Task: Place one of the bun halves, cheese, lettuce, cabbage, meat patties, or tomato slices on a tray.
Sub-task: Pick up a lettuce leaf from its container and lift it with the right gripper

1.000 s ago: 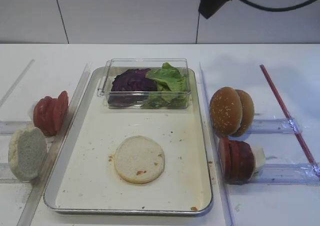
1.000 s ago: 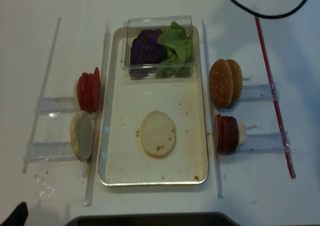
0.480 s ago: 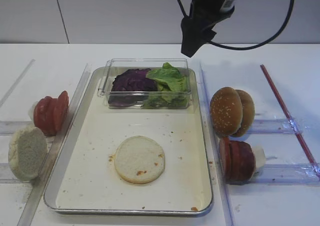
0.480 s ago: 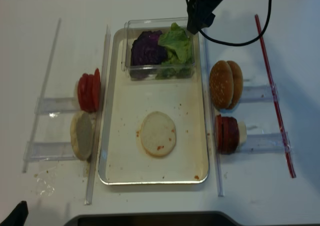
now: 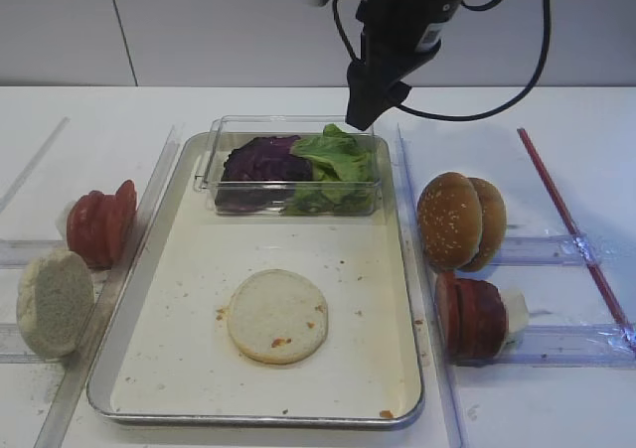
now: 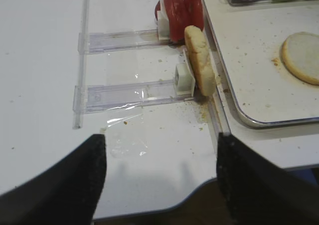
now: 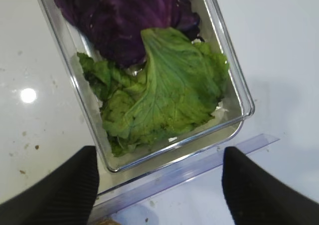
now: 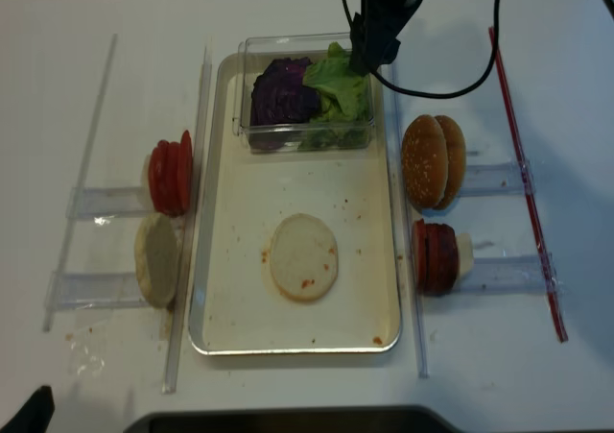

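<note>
One pale bun half (image 5: 276,315) lies flat on the tray (image 5: 199,259). At the tray's far end, lettuce (image 5: 333,158) and cabbage (image 5: 260,160) fill a clear box. My right gripper (image 5: 363,110) hangs open above the box's right rear corner. In its wrist view the lettuce (image 7: 164,95) lies just ahead of the empty gripper (image 7: 159,185). Tomato slices (image 5: 99,224) and a pale bun half (image 5: 52,301) stand left of the tray, sesame bun halves (image 5: 459,220) and meat patties (image 5: 475,317) right of it. My left gripper (image 6: 159,175) is open over the table's front left edge. No cheese shows.
The clear plastic box (image 5: 288,127) sits inside the tray's far end. Clear plastic rails (image 5: 149,210) run along both long sides of the tray, with cross holders (image 5: 547,249) under the food. A red strip (image 5: 571,229) lies at the far right.
My right gripper has come down into view from the top and moved left, from beyond the tray's right rail to over the lettuce end of the box. Nothing else moved.
</note>
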Robot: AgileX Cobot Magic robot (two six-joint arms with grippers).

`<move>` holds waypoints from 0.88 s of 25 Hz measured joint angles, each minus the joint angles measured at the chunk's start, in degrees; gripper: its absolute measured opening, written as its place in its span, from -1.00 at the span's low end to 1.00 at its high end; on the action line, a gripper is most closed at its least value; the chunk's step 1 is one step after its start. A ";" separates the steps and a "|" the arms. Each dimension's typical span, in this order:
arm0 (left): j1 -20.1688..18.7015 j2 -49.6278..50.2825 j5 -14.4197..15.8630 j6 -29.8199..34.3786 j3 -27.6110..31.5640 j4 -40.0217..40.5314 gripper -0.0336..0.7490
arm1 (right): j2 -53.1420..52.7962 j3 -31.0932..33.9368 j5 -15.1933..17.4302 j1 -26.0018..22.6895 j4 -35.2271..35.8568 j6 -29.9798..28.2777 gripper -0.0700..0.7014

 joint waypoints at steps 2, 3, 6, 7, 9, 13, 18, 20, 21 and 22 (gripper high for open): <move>0.00 0.00 0.00 0.00 0.00 0.00 0.20 | 0.92 -1.37 -0.29 0.00 0.49 -0.42 0.56; 0.00 0.00 0.00 0.00 0.00 0.00 0.20 | 1.47 -2.08 -0.41 0.00 0.57 -0.54 0.56; 0.00 0.00 0.00 0.00 0.00 0.00 0.20 | 3.19 -4.29 -0.41 0.00 1.44 -0.98 0.56; 0.00 0.00 0.00 0.00 0.00 0.00 0.20 | 3.74 -4.84 -0.41 0.00 1.86 -1.23 0.56; 0.00 0.00 0.00 0.00 0.00 0.00 0.20 | 4.55 -5.57 -0.41 0.00 2.37 -1.51 0.56; 0.00 0.00 0.00 0.00 0.00 0.00 0.20 | 6.42 -6.12 -0.30 0.00 2.87 -2.27 0.55; 0.00 0.00 0.00 0.00 0.00 0.00 0.20 | 8.36 -6.22 -0.30 0.00 4.22 -3.41 0.55; 0.00 0.00 0.00 0.00 0.00 0.00 0.20 | 8.98 -6.50 -0.30 0.00 4.32 -3.79 0.55; 0.00 0.00 0.00 0.00 0.00 0.00 0.20 | 9.35 -6.77 -0.30 0.00 4.32 -3.90 0.55; 0.00 0.00 0.00 0.00 0.00 0.00 0.20 | 9.52 -7.08 -0.30 0.00 4.46 -4.18 0.55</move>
